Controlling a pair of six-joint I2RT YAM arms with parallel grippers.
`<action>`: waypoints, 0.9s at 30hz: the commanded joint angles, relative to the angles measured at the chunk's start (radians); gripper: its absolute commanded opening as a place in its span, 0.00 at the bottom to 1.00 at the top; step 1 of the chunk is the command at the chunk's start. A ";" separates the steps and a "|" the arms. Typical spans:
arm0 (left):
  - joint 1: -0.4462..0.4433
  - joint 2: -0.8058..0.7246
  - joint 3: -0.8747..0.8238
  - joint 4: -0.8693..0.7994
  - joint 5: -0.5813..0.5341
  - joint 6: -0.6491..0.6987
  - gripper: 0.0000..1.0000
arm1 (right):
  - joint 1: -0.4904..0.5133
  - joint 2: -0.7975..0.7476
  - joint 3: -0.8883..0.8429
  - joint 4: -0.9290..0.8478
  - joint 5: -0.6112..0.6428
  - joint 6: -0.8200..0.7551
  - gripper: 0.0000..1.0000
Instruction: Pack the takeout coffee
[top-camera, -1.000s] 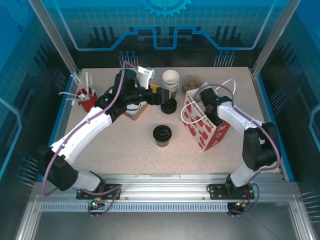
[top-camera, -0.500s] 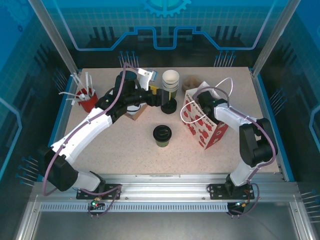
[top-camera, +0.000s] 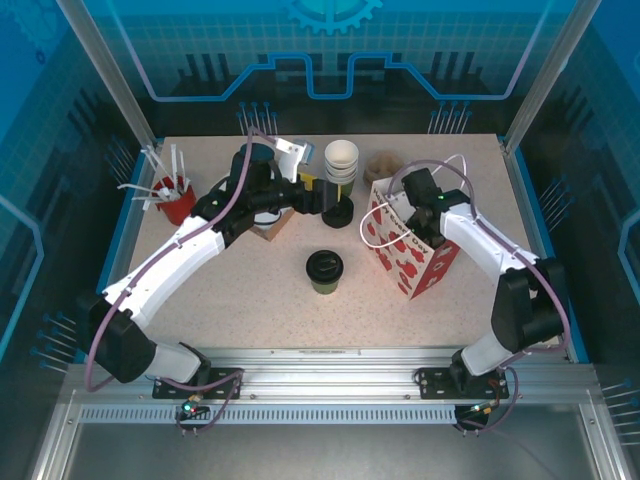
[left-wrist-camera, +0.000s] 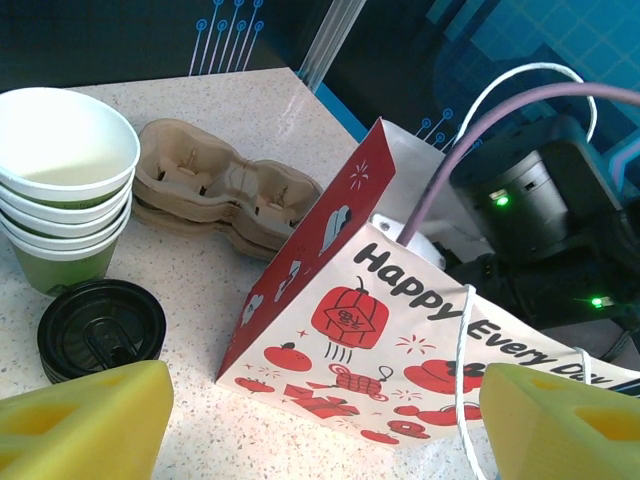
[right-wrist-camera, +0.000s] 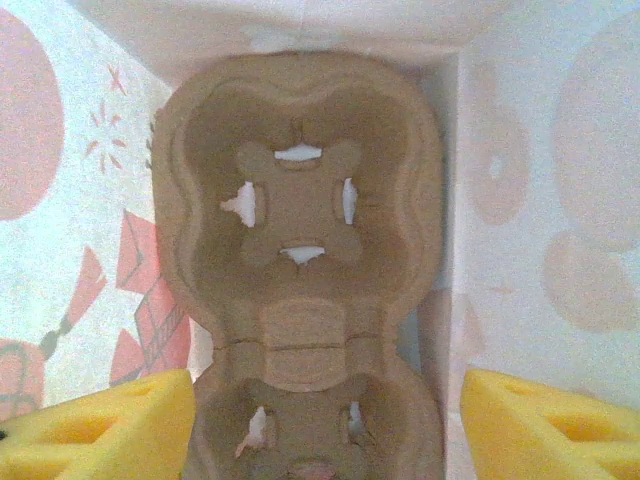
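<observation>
R gripper (right-wrist-camera: 325, 415): pads spread, pinching nothing; inside gift bag (top-camera: 405, 255), over cup carrier (right-wrist-camera: 300, 200).
L gripper (left-wrist-camera: 320, 420): pads spread, empty, by lid stack (left-wrist-camera: 100, 330).
Coffee (top-camera: 324, 270): lidded, upright, mid-table, apart from bag.
Tip: lift R straight up w/o tipping bag; grip cup below lid.
Surface: speckled beige table (top-camera: 250, 290).
Room: blue-panelled enclosure.

The only readable writing was on the white face of the red-and-white paper gift bag (left-wrist-camera: 400, 340). Slanted black letters spelled "Happy Every Day". Just below those words on the same face of the bag, a printed red lantern (left-wrist-camera: 349, 318) carried a small dark mark too fine to read.
</observation>
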 joint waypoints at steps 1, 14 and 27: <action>0.004 -0.036 -0.016 0.004 -0.019 0.017 0.82 | 0.012 -0.044 0.056 -0.062 -0.009 -0.009 0.71; 0.008 -0.109 -0.168 0.048 -0.057 -0.049 0.82 | 0.005 -0.136 0.414 -0.156 -0.066 0.057 0.71; 0.175 -0.352 -0.453 -0.021 -0.020 -0.223 0.82 | 0.443 -0.150 0.378 -0.022 -0.053 0.118 0.74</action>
